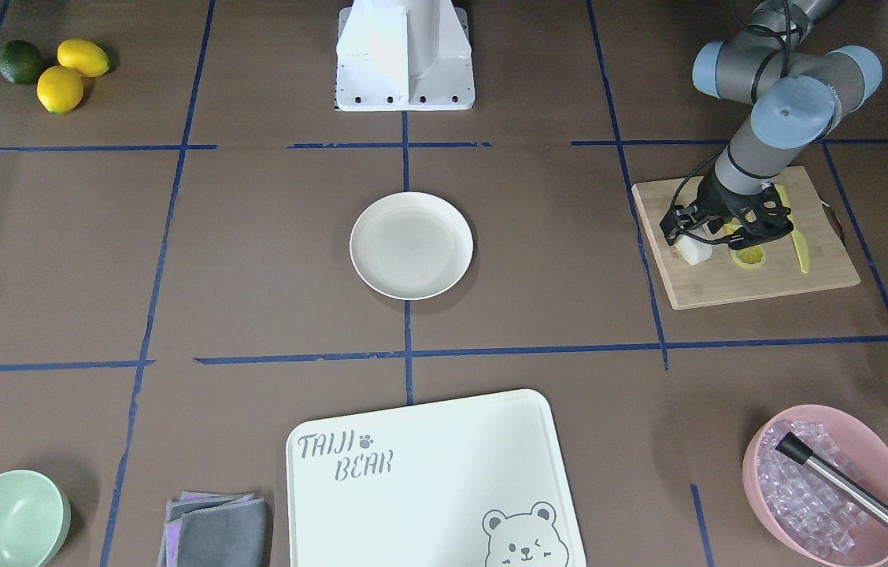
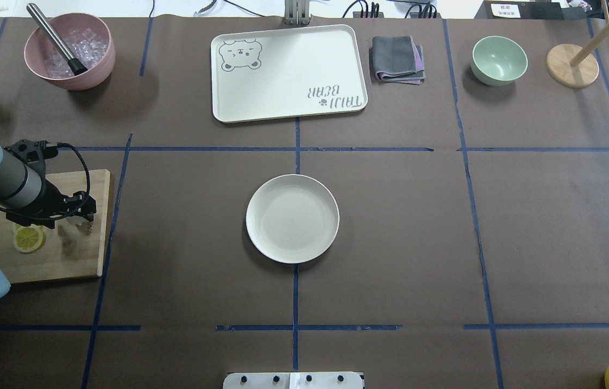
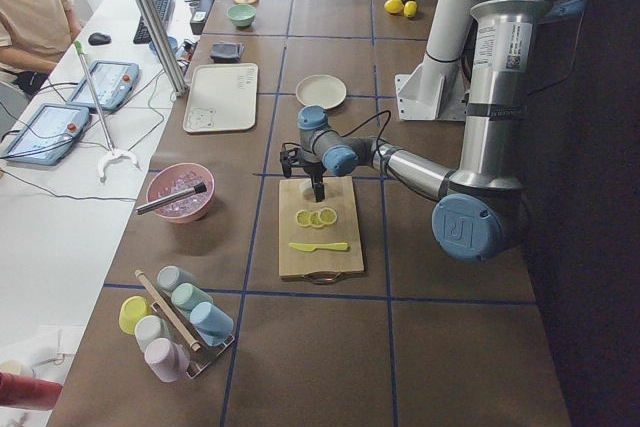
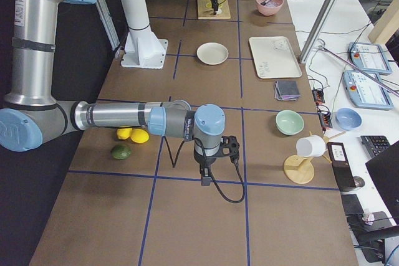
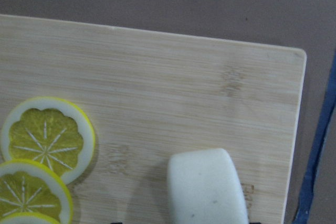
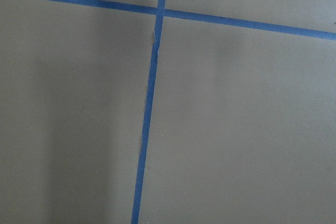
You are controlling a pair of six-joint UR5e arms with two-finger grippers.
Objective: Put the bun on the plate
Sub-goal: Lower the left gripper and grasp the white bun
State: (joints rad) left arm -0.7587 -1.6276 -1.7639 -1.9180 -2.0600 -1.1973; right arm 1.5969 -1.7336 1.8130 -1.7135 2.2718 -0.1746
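Little of the job is done as I read it: the plate (image 1: 411, 246) sits bare in the middle of the worktop, and the bun (image 1: 692, 250) lies well apart from it on the wooden cutting board (image 1: 759, 279), toward the robot's left end. The left gripper (image 1: 715, 235) hangs low over that board, and in the front view its jaws look spread, one side above the bun and the other above the lemon slices (image 5: 47, 137) just beside it. I judge that the grasp is not yet made, so closing on the bun, lifting it, carrying it across and setting it down are all left to do. The left wrist camera cuts off the bun's near end at the bottom of the frame and shows only dark slivers where the jaws would be, so I can't confirm contact from there. In the overhead view the gripper and its cable cover most of the bun. The right gripper (image 4: 205, 179) hovers over bare worktop far from the plate, near the whole lemons. Its own camera shows only brown paper and blue tape, so I cannot tell how its jaws stand.
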